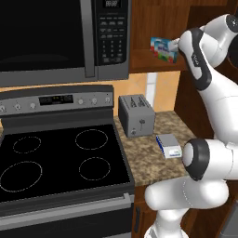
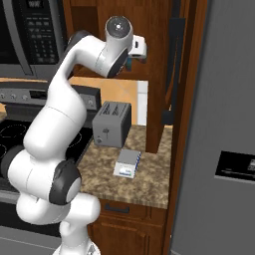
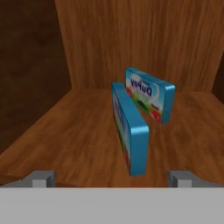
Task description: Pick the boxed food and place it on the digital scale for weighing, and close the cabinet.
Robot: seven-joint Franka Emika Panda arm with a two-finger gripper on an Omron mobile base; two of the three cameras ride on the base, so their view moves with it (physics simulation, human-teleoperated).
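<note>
Jaws wide apart, nothing held, facing two blue-and-teal flat cartons (image 3: 130, 131) mid-shelf in the reddish-brown wooden cabinet (image 3: 144, 39). Probably light, stiff cardboard; pinch the near one's broad faces.

A grey toaster (image 1: 136, 115) stands upright on the speckled brown countertop (image 1: 148, 160), near its back edge. Just left of it sits a black stove (image 1: 60, 160) with four ring-marked burners and a grey control panel. A black microwave (image 1: 60, 37) hangs above the stove. A grey refrigerator (image 2: 219, 129) rises at the counter's right end.
</note>
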